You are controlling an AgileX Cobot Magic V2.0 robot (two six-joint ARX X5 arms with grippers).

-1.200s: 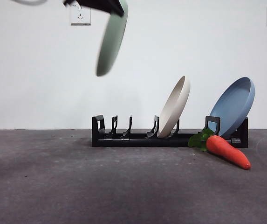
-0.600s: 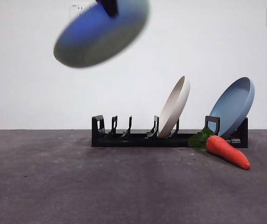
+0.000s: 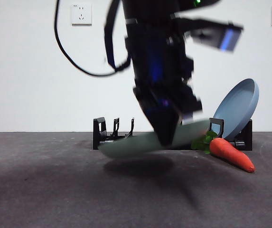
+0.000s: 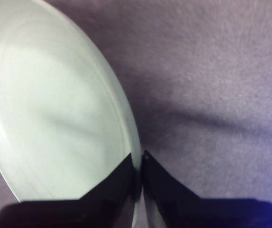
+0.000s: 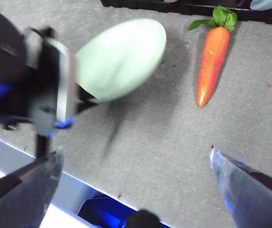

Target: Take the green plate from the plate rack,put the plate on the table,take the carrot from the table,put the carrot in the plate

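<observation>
My left gripper (image 3: pixel 168 137) is shut on the rim of the green plate (image 3: pixel 126 145) and holds it almost flat, slightly tilted, just above the table (image 3: pixel 55 190) in front of the plate rack (image 3: pixel 108 135). In the left wrist view the jaws (image 4: pixel 140 159) pinch the plate's edge (image 4: pixel 55 118). The carrot (image 3: pixel 231 154) lies on the table to the plate's right, leaves toward the rack. The right wrist view shows the plate (image 5: pixel 121 59), the carrot (image 5: pixel 211 61) and my right gripper (image 5: pixel 136 159), open, empty and high above the table.
A dusty blue plate (image 3: pixel 238 108) leans in the rack's right end, right behind the carrot. The left arm hides the middle of the rack and the cream plate. The table's near edge (image 5: pixel 41 161) shows in the right wrist view.
The left arm has swung down from the top left with the green plate, which went from high in the air to nearly flat just above the table.
</observation>
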